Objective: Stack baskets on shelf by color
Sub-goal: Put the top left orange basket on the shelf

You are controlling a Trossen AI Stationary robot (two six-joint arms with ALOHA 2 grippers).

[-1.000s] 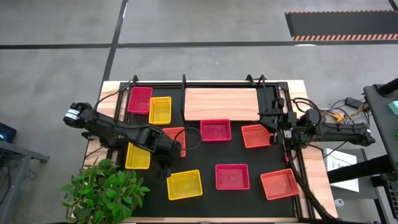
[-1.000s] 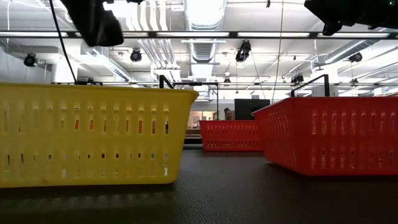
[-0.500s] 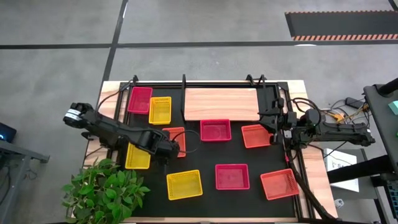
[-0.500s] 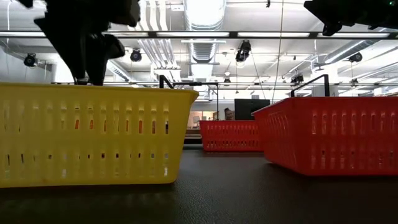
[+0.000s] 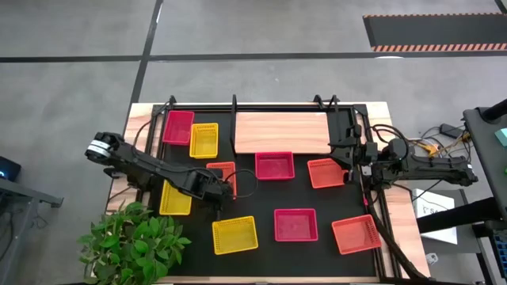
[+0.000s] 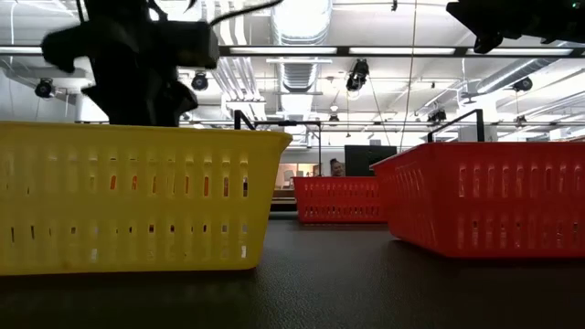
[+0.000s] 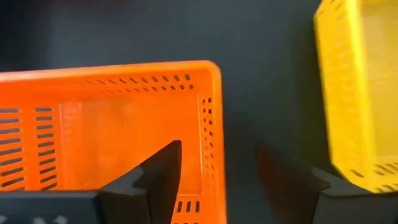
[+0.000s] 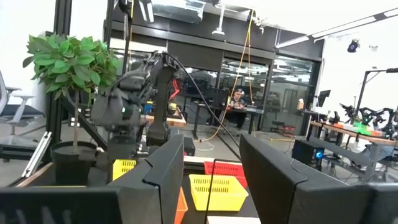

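Note:
Several mesh baskets lie on the black mat. An orange basket [image 5: 219, 170] sits left of centre, and my left gripper [image 5: 223, 190] hangs open over its near end. In the left wrist view my left gripper [image 7: 219, 149] straddles one wall [image 7: 210, 118] of this orange basket [image 7: 99, 124] near a corner, one finger inside and one outside. A yellow basket [image 7: 357, 93] lies beside it. My right gripper [image 5: 348, 165] waits open at the table's right, next to another orange basket [image 5: 325, 172]. The wooden shelf [image 5: 283, 132] stands bare at the far side.
Red-pink baskets [image 5: 178, 127] [image 5: 275, 165] [image 5: 295, 224], yellow baskets [image 5: 203, 140] [image 5: 175, 198] [image 5: 234, 234] and orange baskets [image 5: 356, 234] are spread over the mat. A potted plant [image 5: 131, 241] stands at the near left corner. Black uprights [image 5: 234, 119] flank the shelf.
My left gripper has come down from above the mat toward the orange basket left of centre, so that its open fingers now stand on either side of one wall. The baskets have stayed where they were.

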